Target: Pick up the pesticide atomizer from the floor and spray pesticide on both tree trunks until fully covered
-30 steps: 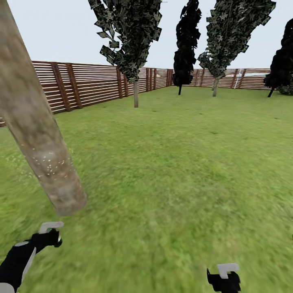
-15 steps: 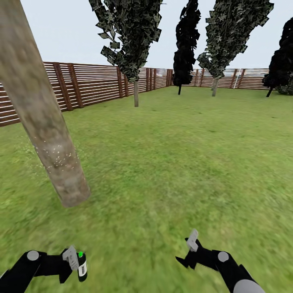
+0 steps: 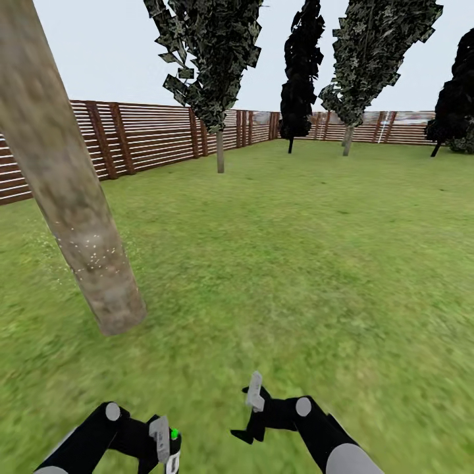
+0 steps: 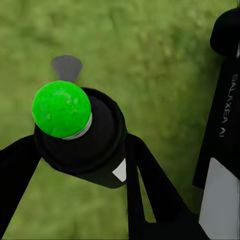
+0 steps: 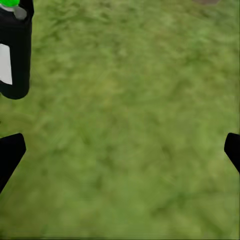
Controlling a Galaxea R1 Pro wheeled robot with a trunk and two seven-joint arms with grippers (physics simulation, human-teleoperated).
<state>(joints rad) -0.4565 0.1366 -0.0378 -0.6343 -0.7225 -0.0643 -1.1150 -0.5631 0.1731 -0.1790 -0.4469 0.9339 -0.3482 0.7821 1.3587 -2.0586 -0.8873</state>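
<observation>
The pesticide atomizer (image 3: 174, 446), a small black bottle with a green top and a white label, is held upright low over the grass by my left gripper (image 3: 166, 442), which is shut on it. In the left wrist view the atomizer (image 4: 75, 130) sits between the black fingers of the left gripper (image 4: 82, 152). My right gripper (image 3: 249, 413) hangs open just to its right, with nothing between its fingers. The right wrist view has the atomizer (image 5: 15, 55) off to one side of the right gripper (image 5: 120, 150). A thick mottled tree trunk (image 3: 72, 197) leans up ahead at the left, with pale specks on its lower part.
Green lawn (image 3: 296, 263) stretches ahead to a brown slatted wooden fence (image 3: 151, 135). Several narrow dark trees (image 3: 217, 59) stand along the fence at the back. My right arm (image 4: 222, 130) shows beside the bottle in the left wrist view.
Both arms have swung inward. The left gripper carried the atomizer right and lower; the right gripper moved left toward it. The view shifted slightly a second ago, then held.
</observation>
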